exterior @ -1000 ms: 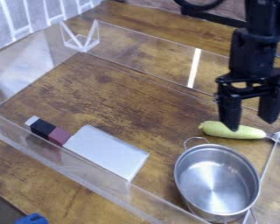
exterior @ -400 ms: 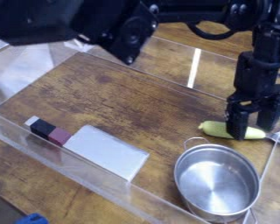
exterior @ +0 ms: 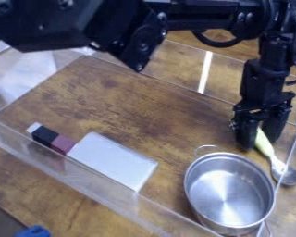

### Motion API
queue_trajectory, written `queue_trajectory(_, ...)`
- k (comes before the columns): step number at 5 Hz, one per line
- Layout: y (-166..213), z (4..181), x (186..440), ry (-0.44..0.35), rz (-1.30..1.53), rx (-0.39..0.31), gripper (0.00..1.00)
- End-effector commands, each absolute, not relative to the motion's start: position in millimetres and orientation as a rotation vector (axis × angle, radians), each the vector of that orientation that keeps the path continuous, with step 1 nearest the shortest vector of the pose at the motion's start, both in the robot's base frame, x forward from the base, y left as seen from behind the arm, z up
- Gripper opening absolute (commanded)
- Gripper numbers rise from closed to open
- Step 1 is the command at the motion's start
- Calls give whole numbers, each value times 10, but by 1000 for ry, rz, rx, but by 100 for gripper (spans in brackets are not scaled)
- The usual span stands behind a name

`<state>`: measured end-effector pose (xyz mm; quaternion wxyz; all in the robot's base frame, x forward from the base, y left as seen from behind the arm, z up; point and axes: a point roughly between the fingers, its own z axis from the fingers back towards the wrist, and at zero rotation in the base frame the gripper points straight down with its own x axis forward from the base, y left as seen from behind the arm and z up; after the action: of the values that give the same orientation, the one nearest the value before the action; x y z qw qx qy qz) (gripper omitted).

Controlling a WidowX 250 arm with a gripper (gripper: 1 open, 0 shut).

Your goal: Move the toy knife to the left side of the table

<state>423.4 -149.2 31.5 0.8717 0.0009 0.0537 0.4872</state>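
Well, the table (exterior: 126, 97) was dark plank wood fenced by clear plastic walls, and the arm reached down at its right edge, past the steel pot (exterior: 229, 194) and the grey cleaver (exterior: 95, 154) lying far left. Down on the toy knife (exterior: 269, 154) sat the gripper (exterior: 257, 135), its fingers straddling the yellow-green handle; whether they had actually clamped, I couldn't tell. The knife lay tilted beside the pot. A square pinch on the handle looked wise, with a lift clearing the pot's rim.
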Motion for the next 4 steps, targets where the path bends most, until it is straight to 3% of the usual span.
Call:
queue_trajectory(1, -1552, 687, 4377, 53, 1004, -40, 0)
queue_trajectory(2, -1578, 866, 4435, 44, 1003, -25, 0)
queue_trajectory(4, -1539, 788, 4458, 47, 1040, -11, 0)
